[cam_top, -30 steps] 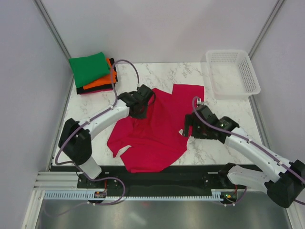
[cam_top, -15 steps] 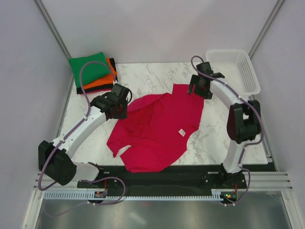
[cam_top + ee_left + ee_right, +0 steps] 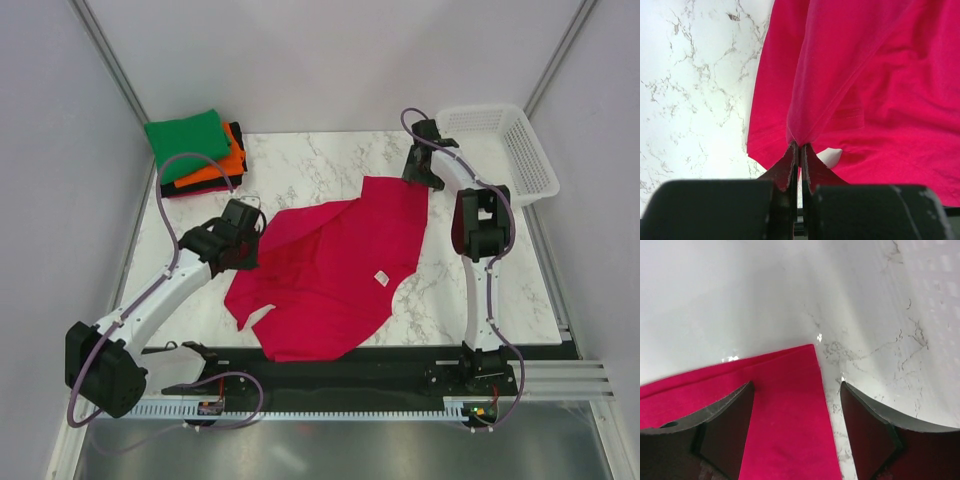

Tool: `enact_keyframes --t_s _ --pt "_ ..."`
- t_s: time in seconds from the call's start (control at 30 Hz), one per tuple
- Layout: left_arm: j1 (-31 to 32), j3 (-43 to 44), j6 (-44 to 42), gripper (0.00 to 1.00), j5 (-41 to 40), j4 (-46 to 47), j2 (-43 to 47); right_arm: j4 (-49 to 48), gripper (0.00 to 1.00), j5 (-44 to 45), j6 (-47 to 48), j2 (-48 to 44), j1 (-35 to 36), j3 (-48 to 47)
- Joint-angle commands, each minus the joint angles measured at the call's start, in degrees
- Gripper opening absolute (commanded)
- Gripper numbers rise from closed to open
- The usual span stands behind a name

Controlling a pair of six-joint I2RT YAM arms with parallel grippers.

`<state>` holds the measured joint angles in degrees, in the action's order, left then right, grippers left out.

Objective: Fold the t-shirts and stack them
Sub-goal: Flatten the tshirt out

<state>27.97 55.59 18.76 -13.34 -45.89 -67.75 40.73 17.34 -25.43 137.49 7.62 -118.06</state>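
The left tool (image 3: 799, 148) is pinching a fold of the crimson t-shirt (image 3: 865, 75); the right tool (image 3: 795, 390) is gaping wide, straddling its corner.

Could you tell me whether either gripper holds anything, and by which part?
The left gripper pinches the crimson shirt by a fold at its left edge; the right gripper holds nothing.

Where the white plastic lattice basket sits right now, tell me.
In the top view, the white plastic lattice basket sits at the marble table's far right corner, just right of the right gripper, which hovers over the crimson-pink t-shirt's far corner.
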Motion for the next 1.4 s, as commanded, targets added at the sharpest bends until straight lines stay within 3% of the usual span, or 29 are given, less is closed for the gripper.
enact_keyframes --t_s 0.0,0.2,0.43,0.53,0.77,0.87,1.17,1.37 --pt "-0.3 -0.6 0.0 0.02 0.2 3.1 1.4 -1.4 0.76 2.6 1.3 2.1 -0.4 -2.7" --pt "-0.3 -0.7 0.0 0.02 1.0 3.3 -0.2 -3.4 0.64 2.7 0.8 4.5 -0.7 -1.1" --pt "-0.4 -0.8 0.0 0.02 0.2 3.3 -0.9 -10.3 0.16 -2.4 -0.5 1.2 -0.7 7.5" --pt "-0.4 -0.8 0.3 0.02 -0.6 3.2 -1.4 -10.8 0.00 -3.7 -0.6 0.1 -0.6 9.7" --pt "-1.0 0.7 0.8 0.02 -1.6 2.3 -0.8 -12.5 0.00 -7.3 -0.6 -10.5 -0.3 15.3" --pt "-1.2 6.0 1.9 0.02 -1.2 -1.6 1.1 -11.7 0.00 -7.9 -0.6 -18.2 0.6 17.6" --pt "-1.2 32.3 2.9 0.02 -1.3 -10.6 5.6 -8.0 0.00 -14.2 3.8 -44.2 2.9 18.6" --pt "-1.2 43.8 0.8 0.02 3.3 -11.0 10.4 -5.5 0.00 -17.3 7.9 -62.7 2.9 16.0"
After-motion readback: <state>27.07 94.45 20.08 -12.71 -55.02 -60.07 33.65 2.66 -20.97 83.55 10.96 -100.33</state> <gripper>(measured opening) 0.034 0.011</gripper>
